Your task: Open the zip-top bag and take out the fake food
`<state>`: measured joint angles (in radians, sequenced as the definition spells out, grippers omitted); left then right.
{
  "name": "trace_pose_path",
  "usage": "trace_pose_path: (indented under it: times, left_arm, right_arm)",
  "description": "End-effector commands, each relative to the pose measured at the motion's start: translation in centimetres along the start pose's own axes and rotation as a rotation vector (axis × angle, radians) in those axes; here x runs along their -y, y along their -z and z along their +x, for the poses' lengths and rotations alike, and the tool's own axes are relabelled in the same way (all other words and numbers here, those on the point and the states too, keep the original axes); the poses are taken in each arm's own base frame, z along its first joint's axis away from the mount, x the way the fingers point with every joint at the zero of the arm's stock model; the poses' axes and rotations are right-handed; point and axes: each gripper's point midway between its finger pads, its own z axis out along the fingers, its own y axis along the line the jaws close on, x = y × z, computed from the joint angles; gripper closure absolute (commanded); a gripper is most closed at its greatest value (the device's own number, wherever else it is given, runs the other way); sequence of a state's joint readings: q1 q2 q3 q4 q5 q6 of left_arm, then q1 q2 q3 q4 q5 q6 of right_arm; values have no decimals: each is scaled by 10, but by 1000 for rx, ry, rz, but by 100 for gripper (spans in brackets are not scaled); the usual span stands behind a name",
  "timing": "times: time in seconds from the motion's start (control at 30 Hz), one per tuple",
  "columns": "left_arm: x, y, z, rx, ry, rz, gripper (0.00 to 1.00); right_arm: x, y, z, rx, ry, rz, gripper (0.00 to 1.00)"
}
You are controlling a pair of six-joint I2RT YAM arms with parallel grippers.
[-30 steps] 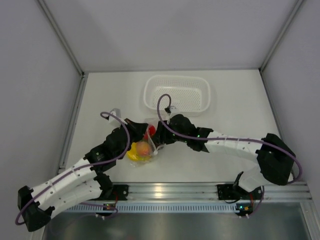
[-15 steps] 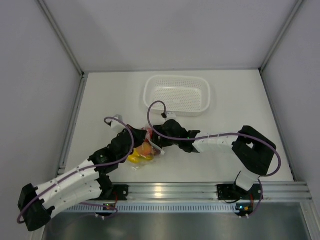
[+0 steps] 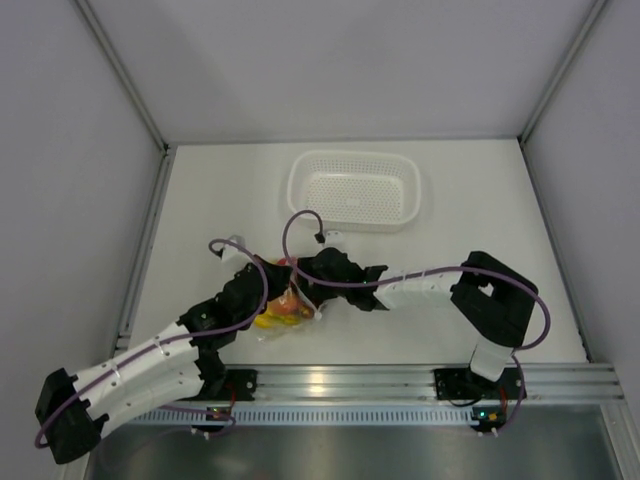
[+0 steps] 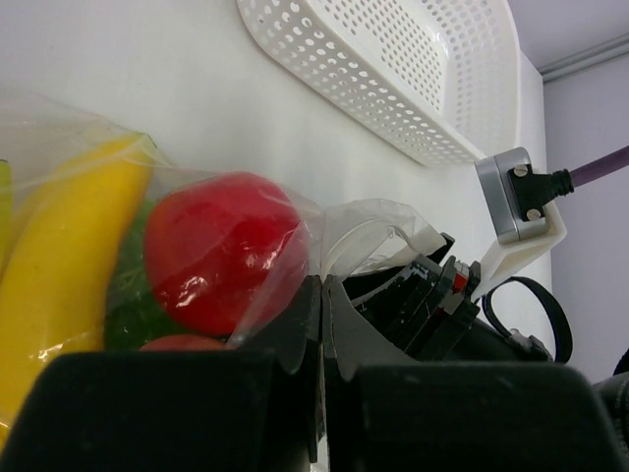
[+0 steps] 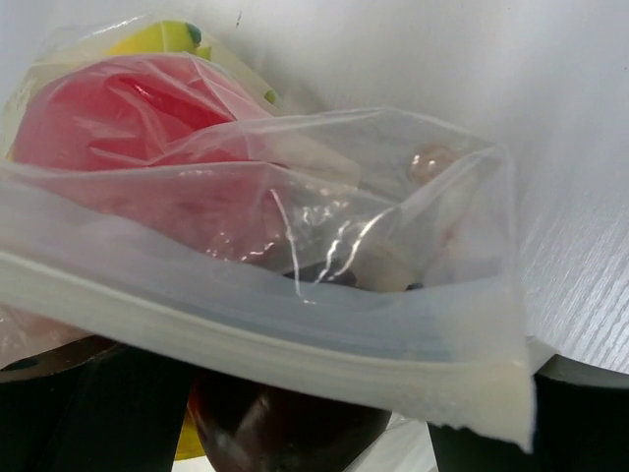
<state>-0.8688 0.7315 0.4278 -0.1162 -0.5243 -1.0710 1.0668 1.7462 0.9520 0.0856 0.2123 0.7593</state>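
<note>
Your left gripper (image 4: 321,295) is clamping fully closed on the clear film of the zip-top bag (image 4: 369,224). The bag is bulging just ahead and to the left of its fingertips. Fake food is showing through the film: red tomato (image 4: 221,251) is sitting right against the fingertips, yellow banana (image 4: 59,256) is lying further left, and green leafy piece (image 4: 128,305) is wedging between the two. Your right gripper (image 5: 324,418) is standing wide, fingers (image 5: 79,403) well apart at either side, gripping nothing I can make out. The zip strip (image 5: 246,324) is running across the gap just above them, and a dark maroon fruit (image 5: 285,433) is sitting between the fingers under it. I can't tell whether it's inside the film. From overhead, the two grippers are facing each other across the bag, nearly touching. White perforated basket (image 3: 352,190) is sitting on the table (image 3: 470,230) well beyond both grippers, apart from the bag.
</note>
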Motion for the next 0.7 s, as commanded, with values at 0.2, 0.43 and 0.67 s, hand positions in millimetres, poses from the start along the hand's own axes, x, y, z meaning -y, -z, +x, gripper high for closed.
trace_pose_path:
  times: [0.2, 0.43, 0.67]
  left_arm:
    - [4, -3, -7, 41, 37, 3, 100]
    - [1, -5, -5, 42, 31, -14, 100]
    - [5, -5, -8, 58, 9, -14, 100]
  right_arm:
    - [2, 21, 16, -8, 8, 31, 31]
    - [7, 26, 16, -11, 66, 97, 25]
    - [-16, 54, 8, -34, 114, 40, 24]
